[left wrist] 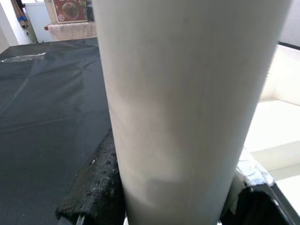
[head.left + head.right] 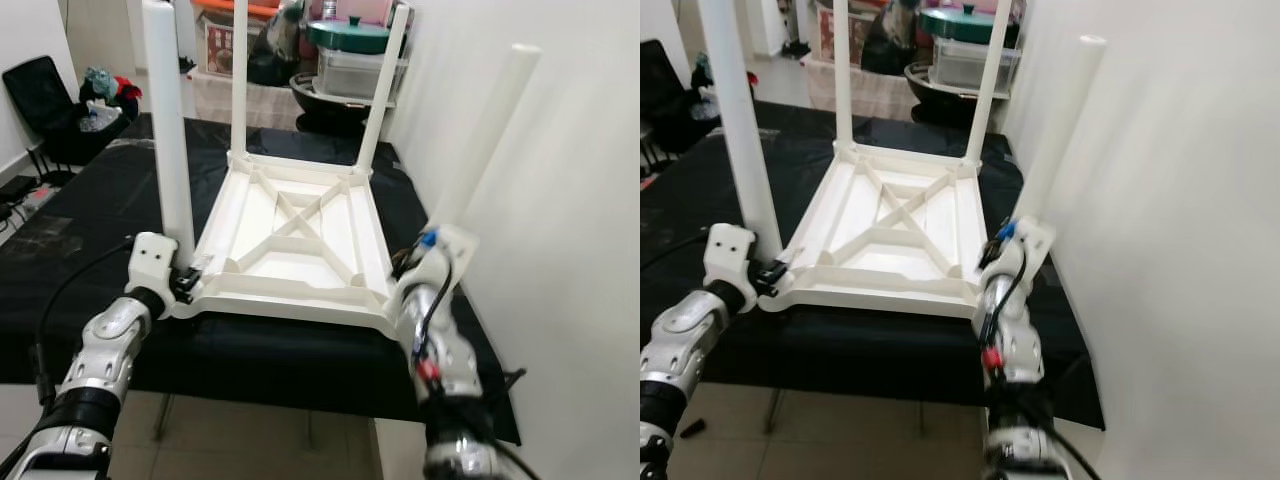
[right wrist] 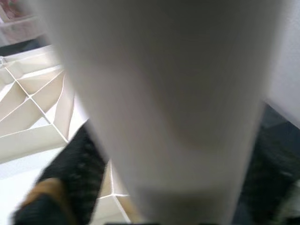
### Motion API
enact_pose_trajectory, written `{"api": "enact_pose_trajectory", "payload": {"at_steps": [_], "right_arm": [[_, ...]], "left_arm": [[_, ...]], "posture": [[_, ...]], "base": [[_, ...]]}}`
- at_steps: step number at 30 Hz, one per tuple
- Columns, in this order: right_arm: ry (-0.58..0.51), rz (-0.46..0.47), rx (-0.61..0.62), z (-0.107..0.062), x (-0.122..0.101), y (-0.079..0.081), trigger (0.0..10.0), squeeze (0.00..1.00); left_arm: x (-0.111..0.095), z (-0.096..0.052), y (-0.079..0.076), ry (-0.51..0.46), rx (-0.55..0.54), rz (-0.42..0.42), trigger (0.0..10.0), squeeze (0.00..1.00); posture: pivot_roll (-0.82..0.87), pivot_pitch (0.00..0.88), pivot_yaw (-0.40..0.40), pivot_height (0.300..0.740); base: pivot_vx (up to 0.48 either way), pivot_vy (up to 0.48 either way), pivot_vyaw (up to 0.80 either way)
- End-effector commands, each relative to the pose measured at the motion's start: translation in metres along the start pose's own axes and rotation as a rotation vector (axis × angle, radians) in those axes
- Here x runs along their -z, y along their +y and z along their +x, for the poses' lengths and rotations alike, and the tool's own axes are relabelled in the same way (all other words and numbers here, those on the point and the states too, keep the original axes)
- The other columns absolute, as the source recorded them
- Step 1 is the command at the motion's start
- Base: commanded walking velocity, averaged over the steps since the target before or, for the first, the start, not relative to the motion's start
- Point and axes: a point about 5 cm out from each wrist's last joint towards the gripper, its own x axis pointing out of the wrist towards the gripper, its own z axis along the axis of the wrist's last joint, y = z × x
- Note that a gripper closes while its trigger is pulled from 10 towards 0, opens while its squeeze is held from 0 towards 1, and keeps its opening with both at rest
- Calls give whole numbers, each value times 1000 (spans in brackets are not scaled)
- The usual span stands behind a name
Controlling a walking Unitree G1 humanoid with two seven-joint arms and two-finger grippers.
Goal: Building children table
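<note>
My left pincer (image 2: 185, 280) and right pincer (image 2: 415, 265) each clamp a near-corner leg (image 2: 170, 130); I should press both squarely down into the tabletop (image 2: 290, 245) sockets.

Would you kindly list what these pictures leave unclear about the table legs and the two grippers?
- Right leg: whether its foot sits in the tabletop corner socket is hidden by the right gripper in the eye views.
- Left leg: its top is cut off by the eye views' upper edge.
- Left gripper: the leg hides most of its fingers in the left wrist view.
- Right wrist view: blurred, leg surface indistinct.
</note>
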Motion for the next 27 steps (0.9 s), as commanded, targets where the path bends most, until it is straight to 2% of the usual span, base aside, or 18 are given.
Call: {"api": "enact_pose_trajectory", "payload": {"at_steps": [1, 9, 10, 11, 12, 13, 15, 16, 17, 18, 19, 20, 21, 22, 23, 25, 26, 27], "right_arm": [[-53, -5, -56, 2, -14, -1, 10000, 761], [-53, -5, -56, 2, -14, -1, 10000, 761], [-96, -42, -158, 2, -25, -5, 10000, 0], [-96, -42, -158, 2, -25, -5, 10000, 0], [-152, -177, -333, 2, -40, -18, 0, 0], [-139, -251, -235, 13, -49, -37, 0, 0], [-139, -251, -235, 13, -49, -37, 0, 0], [-129, -242, 8, 23, -58, -63, 0, 0], [-95, -103, 317, 22, -51, -87, 0, 0], [-47, -3, 536, 15, -35, -96, 0, 0], [-47, -3, 536, 15, -35, -96, 0, 0], [-24, 62, 663, 4, -21, -94, 0, 0], [-24, 62, 663, 4, -21, -94, 0, 0], [-5, 103, 715, -6, -9, -81, 0, 0], [-5, 103, 715, -6, -9, -81, 0, 0], [59, 153, 672, -14, 4, -46, 627, 0], [59, 153, 672, -14, 4, -46, 627, 0], [85, 149, 551, -15, 6, -24, 10000, 0]], "left_arm": [[6, -7, 12, 33, -53, 23, 10000, 0], [6, -7, 12, 33, -53, 23, 10000, 0], [8, -8, 12, 36, -52, 23, 10000, 0], [8, -8, 12, 36, -52, 23, 10000, 0], [6, -7, 12, 33, -49, 25, 10000, 0], [5, -6, 12, 30, -47, 27, 10000, 0], [5, -6, 12, 30, -47, 27, 10000, 0], [4, -5, 12, 27, -46, 27, 10000, 0], [4, -5, 12, 27, -46, 27, 10000, 0], [5, -6, 12, 29, -45, 28, 10000, 0], [5, -6, 12, 29, -45, 28, 10000, 0], [6, -6, 11, 30, -44, 27, 10000, 0], [6, -6, 11, 30, -44, 27, 10000, 0], [6, -6, 10, 30, -42, 26, 10000, 0], [6, -6, 10, 30, -42, 26, 10000, 0], [5, -5, 8, 29, -34, 26, 10000, 0], [5, -5, 8, 29, -34, 26, 10000, 0], [5, -4, 6, 29, -29, 26, 10000, 0]], "posture": [[79, 0, -107, 740], [79, 0, -107, 740], [73, 0, -105, 740], [73, 0, -105, 740], [66, 0, -101, 740], [66, 0, -101, 740], [66, 0, -101, 740], [67, 0, -102, 740], [69, 0, -100, 740], [69, 0, -97, 740], [69, 0, -97, 740], [75, 0, -99, 740], [75, 0, -99, 740], [74, 0, -95, 740], [74, 0, -95, 740], [70, 0, -91, 740], [70, 0, -91, 740], [67, 0, -95, 740]], "base": [[0, 0, 0], [0, 0, 0], [0, 0, 0], [0, 0, 0], [0, 0, 0], [0, 0, 0], [0, 0, 0], [0, 0, 0], [0, 0, 0], [0, 0, 0], [0, 0, 0], [0, 0, 0], [0, 0, 0], [0, 0, 0], [0, 0, 0], [0, 0, 0], [0, 0, 0], [0, 0, 0]]}}
